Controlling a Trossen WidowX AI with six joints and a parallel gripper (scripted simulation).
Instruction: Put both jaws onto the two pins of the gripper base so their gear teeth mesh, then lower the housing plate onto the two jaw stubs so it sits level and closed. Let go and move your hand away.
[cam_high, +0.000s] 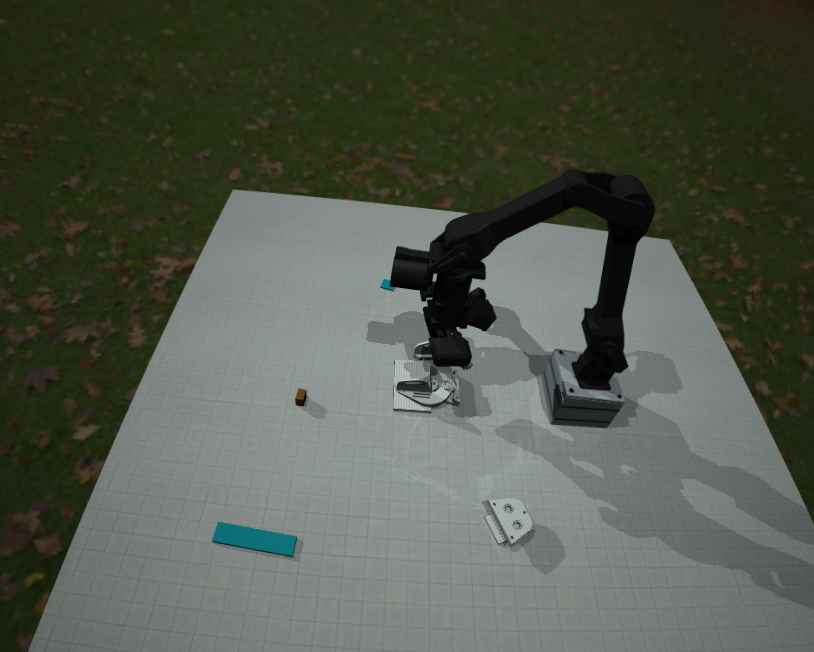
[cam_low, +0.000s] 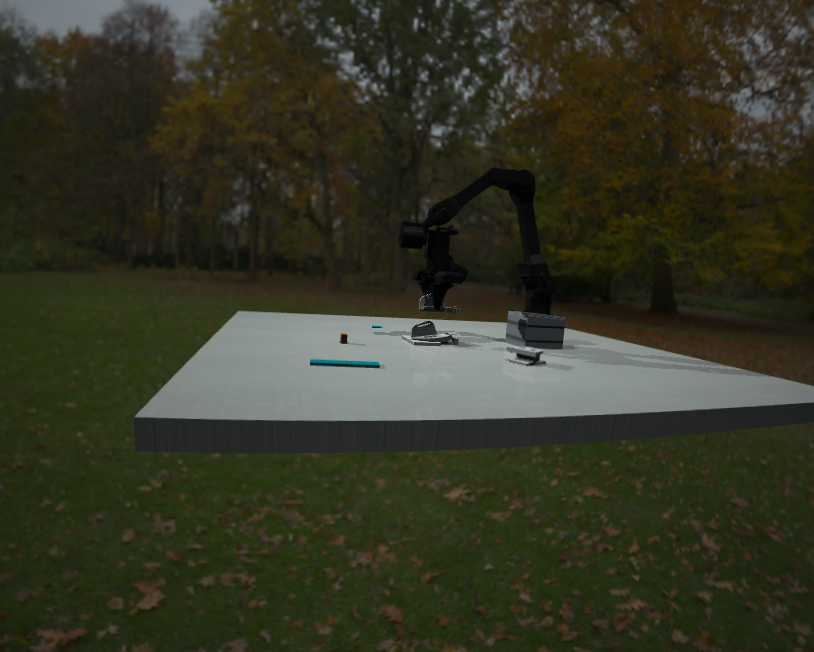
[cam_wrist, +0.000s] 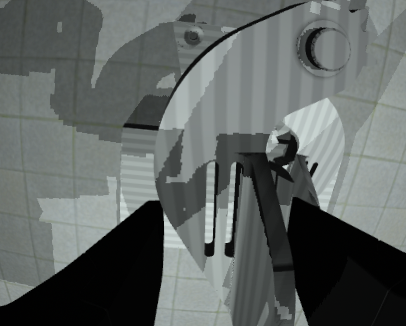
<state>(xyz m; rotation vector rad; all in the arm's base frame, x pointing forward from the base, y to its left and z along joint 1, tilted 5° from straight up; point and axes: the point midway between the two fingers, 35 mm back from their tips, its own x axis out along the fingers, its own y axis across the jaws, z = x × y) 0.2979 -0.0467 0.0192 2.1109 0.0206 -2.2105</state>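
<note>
My gripper (cam_low: 438, 306) (cam_wrist: 223, 213) is shut on a pale jaw (cam_high: 422, 351) (cam_low: 426, 303) (cam_wrist: 240, 95) and holds it above the gripper base (cam_high: 410, 370) (cam_wrist: 137, 175), clear of it. The held jaw's round stub shows in the wrist view. In the top view my fingertips are hidden behind black gripper parts. The other jaw (cam_high: 436, 397) (cam_low: 423, 330) lies on the base, its upright fin to the left. How its pin sits and the base's other pin cannot be made out. The housing plate (cam_high: 502, 519) (cam_low: 528, 354), with two round holes, rests apart, raised on a low part.
A teal strip (cam_high: 254, 539) (cam_low: 344, 364) lies at the front left. A small brown block (cam_high: 301, 397) (cam_low: 343, 338) stands left of the base. A small teal piece (cam_high: 386, 285) (cam_low: 376, 326) lies farther back. The arm's grey pedestal (cam_high: 584, 411) (cam_low: 536, 331) stands to the right.
</note>
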